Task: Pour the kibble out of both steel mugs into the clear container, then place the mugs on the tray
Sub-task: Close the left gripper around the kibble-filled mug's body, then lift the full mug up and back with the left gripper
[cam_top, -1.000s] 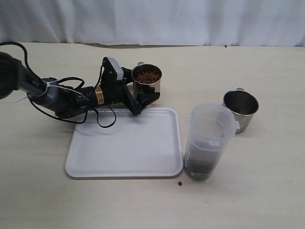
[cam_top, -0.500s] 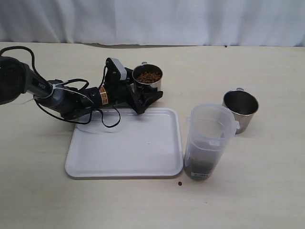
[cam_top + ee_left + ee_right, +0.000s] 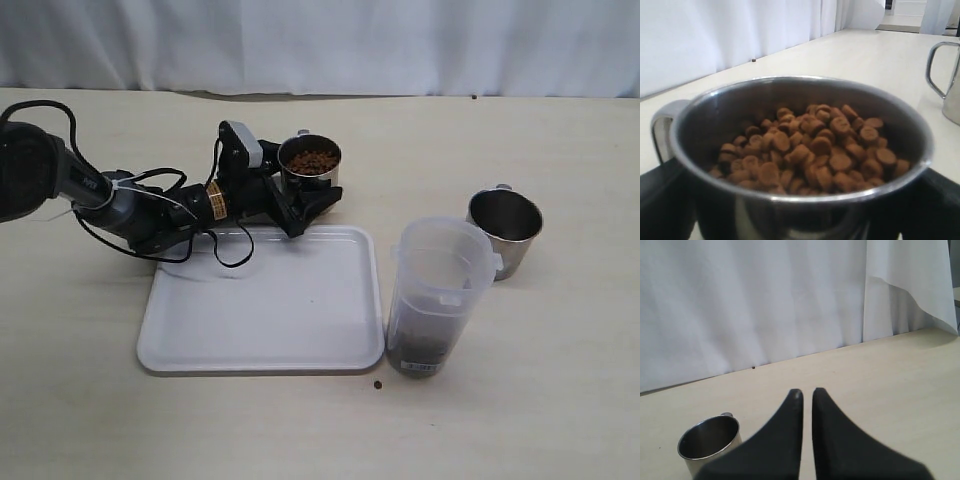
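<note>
A steel mug [image 3: 310,178] full of kibble [image 3: 310,160] stands on the table just behind the white tray [image 3: 265,310]. My left gripper [image 3: 308,185] lies low beside it, closed on it, one finger on each side of the mug's wall. Up close, the left wrist view shows that mug [image 3: 800,200] heaped with brown pellets [image 3: 815,150]. The second steel mug [image 3: 505,230] stands empty at the right, next to the clear container [image 3: 440,290], which holds kibble at its bottom [image 3: 420,345]. My right gripper [image 3: 806,392] is shut and holds nothing; the empty mug [image 3: 710,440] sits off to its side.
One loose pellet [image 3: 378,385] lies on the table in front of the container. The left arm's cables [image 3: 215,245] trail over the tray's far left corner. A white curtain [image 3: 320,40] closes off the table's far edge.
The left arm has barely moved, its fingers still around the full mug. Mugs, container and tray have stayed where they were.
</note>
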Robot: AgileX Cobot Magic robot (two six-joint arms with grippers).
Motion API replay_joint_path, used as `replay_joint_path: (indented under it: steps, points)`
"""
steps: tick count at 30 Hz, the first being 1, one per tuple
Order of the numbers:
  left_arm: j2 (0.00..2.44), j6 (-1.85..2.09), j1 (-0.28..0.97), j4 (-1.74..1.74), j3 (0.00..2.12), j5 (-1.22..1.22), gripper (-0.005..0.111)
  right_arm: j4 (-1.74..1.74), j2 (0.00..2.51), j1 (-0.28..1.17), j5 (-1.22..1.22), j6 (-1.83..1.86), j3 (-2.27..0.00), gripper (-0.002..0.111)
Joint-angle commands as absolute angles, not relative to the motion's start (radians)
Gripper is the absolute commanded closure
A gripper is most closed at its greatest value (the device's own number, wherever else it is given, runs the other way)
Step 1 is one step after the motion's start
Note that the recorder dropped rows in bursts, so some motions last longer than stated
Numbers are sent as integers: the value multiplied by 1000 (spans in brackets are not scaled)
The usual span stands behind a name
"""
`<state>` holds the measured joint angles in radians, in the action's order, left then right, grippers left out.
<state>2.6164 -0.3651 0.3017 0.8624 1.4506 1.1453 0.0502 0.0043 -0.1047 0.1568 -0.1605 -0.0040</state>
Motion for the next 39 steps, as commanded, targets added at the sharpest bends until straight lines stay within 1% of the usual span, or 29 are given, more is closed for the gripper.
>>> replay_joint_path:
  steps: [1, 5, 8, 10, 14, 22, 30, 34, 39]
  points:
    - [2616, -363, 304, 850, 1457, 1166, 55, 48, 0, -103, 162, -160, 0, 103]
    - [2616, -363, 293, 850, 1457, 1168, 85, 48, 0, -103, 162, -160, 0, 103]
    - [2616, -363, 277, 855, 1457, 1203, 101, 48, 0, -103, 162, -160, 0, 103]
    - [2616, -365, 265, 855, 1457, 1221, 107, 48, 0, -103, 162, -160, 0, 103]
    - [2616, -371, 246, 851, 1457, 1221, 107, 48, 0, -103, 162, -160, 0, 103]
    - [2595, -371, 246, 853, 1457, 1221, 107, 48, 0, -103, 162, -160, 0, 103]
    - [2472, -378, 244, 911, 1457, 1221, 107, 48, 0, -103, 162, -160, 0, 103]
    - [2400, -490, 244, 982, 1457, 1106, 107, 48, 0, -103, 162, -160, 0, 103]
    - [2276, -637, 244, 1153, 1457, 1024, 107, 48, 0, -103, 162, -160, 0, 103]
